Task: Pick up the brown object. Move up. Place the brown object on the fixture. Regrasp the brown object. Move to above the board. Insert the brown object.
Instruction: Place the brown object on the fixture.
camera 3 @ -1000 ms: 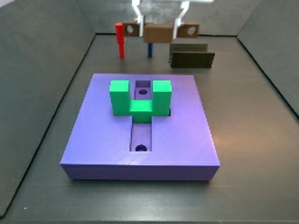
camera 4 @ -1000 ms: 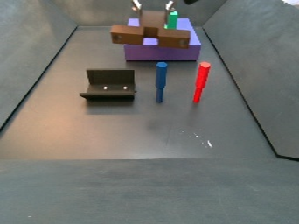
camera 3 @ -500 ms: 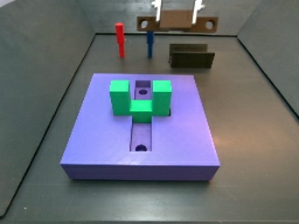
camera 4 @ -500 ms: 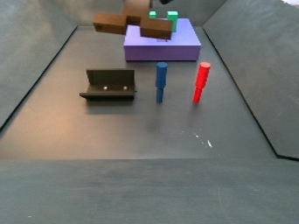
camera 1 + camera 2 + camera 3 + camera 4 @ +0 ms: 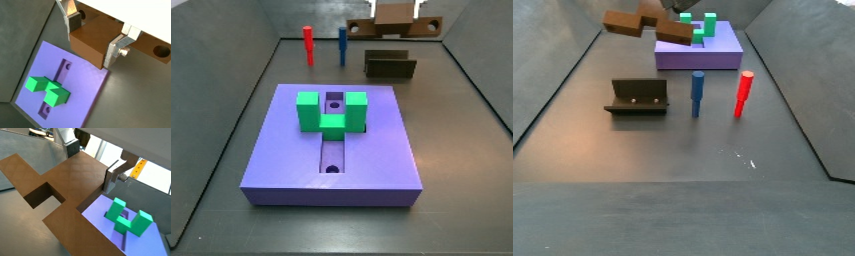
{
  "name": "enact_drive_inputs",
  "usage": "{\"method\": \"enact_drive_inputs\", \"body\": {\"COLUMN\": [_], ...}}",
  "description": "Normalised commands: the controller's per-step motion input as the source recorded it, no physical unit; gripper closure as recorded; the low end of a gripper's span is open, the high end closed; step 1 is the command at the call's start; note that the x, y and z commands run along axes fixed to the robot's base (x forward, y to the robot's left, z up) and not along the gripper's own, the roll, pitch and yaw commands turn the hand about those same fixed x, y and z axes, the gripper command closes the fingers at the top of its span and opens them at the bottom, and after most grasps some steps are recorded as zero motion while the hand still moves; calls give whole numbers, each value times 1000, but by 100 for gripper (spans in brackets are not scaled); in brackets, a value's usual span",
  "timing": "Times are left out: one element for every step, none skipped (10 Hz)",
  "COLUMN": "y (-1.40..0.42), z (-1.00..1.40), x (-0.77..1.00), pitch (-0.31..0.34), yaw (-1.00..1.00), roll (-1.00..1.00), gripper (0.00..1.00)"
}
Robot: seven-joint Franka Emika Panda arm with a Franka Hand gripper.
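Between the gripper's closed fingers the brown object is clamped; below the fingers, the board is seen.

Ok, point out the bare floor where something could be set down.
The widest free floor lies on the near side of the fixture and the blue post and red post. It is crowded between posts, fixture and board. The gripper holds the brown object aloft.
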Motion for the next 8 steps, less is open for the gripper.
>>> {"method": "enact_drive_inputs", "body": {"y": [189,234,274,274,349,463,471,460], "z": [-60,-57,-37,-106,-171,-251,-246,-163], "x": [1000,989,914,769,677,506,446,409], "pitch": [257,303,334,303,223,114,80,74], "yaw": [3,89,69,86,69,100,134,180], "roll": [66,9,0,-249,-486,-640,-651,-571], "gripper": [100,100,100,100,100,100,100,100]}}
